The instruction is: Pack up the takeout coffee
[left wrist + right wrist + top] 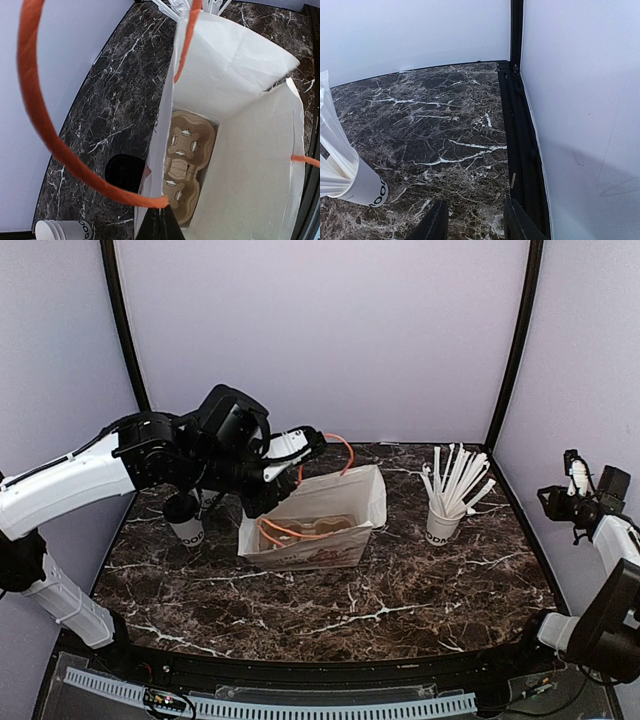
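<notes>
One left arm (pixel 70 480): reaching in from the left side, wrist bent downward; left gripper (pixel 161 226) closed tight, fingertips together. One right arm (pixel 612 540): folded at the right edge; right gripper (pixel 472 220) lifted, fingers parted.

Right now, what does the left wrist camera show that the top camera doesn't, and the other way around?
Only the left wrist: the left gripper shut on the paper bag's rim where an orange handle ends, and the lidless white cup, which the left arm mostly covers from above. Only the top: the right arm at the far right, and the whole cup of straws. Both: the bag, the cardboard carrier at its bottom, and the takeout coffee standing outside the bag.
</notes>
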`<control>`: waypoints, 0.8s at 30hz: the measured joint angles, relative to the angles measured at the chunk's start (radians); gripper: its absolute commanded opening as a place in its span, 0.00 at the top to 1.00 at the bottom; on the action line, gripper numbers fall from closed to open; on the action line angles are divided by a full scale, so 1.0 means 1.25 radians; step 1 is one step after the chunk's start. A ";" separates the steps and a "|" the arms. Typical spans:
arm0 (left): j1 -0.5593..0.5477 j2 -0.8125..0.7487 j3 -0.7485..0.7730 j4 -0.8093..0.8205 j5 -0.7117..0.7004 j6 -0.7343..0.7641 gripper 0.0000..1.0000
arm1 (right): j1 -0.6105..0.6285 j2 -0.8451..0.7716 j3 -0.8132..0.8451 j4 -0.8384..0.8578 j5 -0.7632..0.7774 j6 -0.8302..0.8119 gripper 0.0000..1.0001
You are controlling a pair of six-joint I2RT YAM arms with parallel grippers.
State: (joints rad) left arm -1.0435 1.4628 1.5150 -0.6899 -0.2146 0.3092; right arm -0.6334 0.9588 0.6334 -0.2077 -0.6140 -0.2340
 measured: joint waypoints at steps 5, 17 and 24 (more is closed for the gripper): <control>0.040 0.011 0.031 0.020 0.041 0.006 0.65 | 0.000 0.000 0.000 0.000 -0.014 0.000 0.60; 0.142 0.039 0.083 0.038 0.017 -0.019 0.23 | 0.000 0.005 -0.002 0.005 -0.039 0.016 0.60; 0.168 -0.112 0.022 0.049 -0.013 -0.065 0.01 | 0.000 -0.008 -0.008 0.012 -0.054 0.026 0.59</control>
State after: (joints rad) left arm -0.8337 1.3224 1.5429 -0.6292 -0.2310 0.2283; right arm -0.6334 0.9493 0.6239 -0.1932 -0.6815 -0.2020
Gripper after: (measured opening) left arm 0.972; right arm 0.405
